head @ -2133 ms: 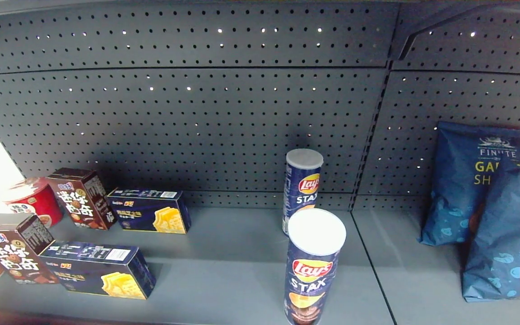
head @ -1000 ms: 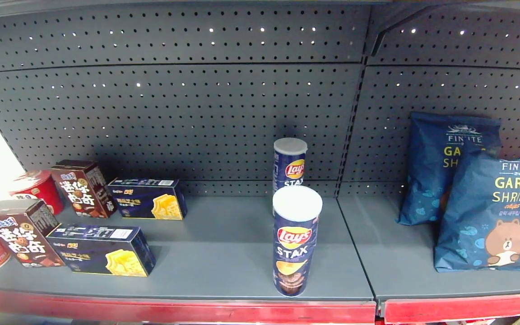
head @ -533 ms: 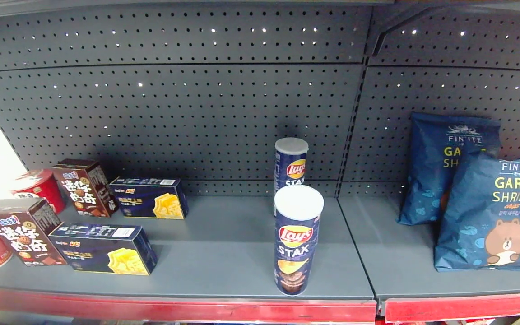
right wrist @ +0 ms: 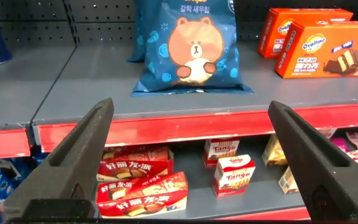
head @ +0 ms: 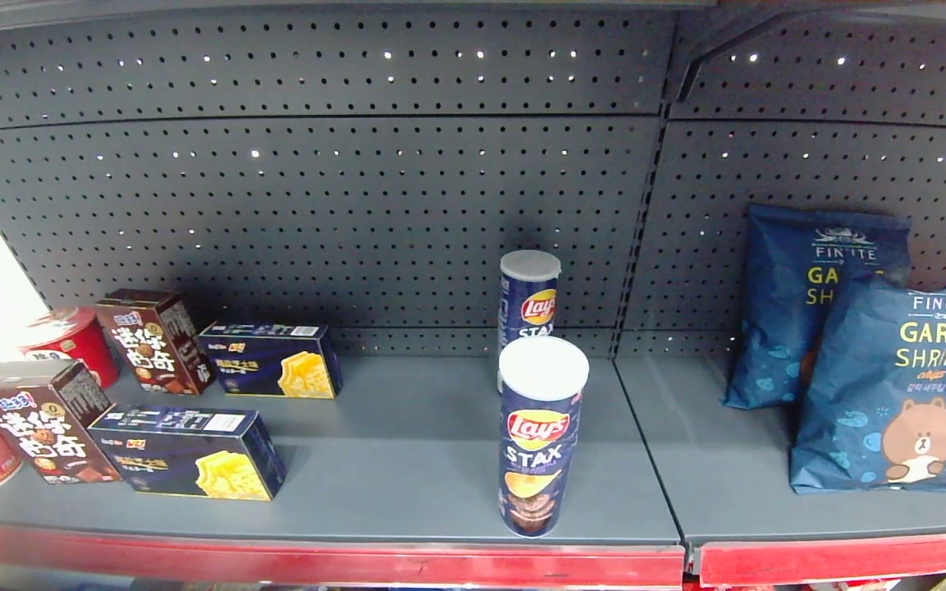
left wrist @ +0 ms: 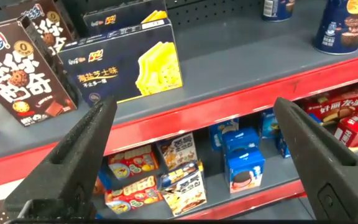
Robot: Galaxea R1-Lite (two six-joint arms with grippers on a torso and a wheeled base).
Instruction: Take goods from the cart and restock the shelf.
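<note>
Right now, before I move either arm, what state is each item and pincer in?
Front chip can: upright, lid on.
Rear chip can: upright, lid on.
Front blue box: standing on its long edge.
Front shrimp bag: standing upright.
Left pincer: open, empty.
Right pincer: open, empty.

Shelf was lit evenly from above. White glare burned out the far left. Light pinpricks came through the pegboard panel. Soft shadow fell behind the rear chip can.
</note>
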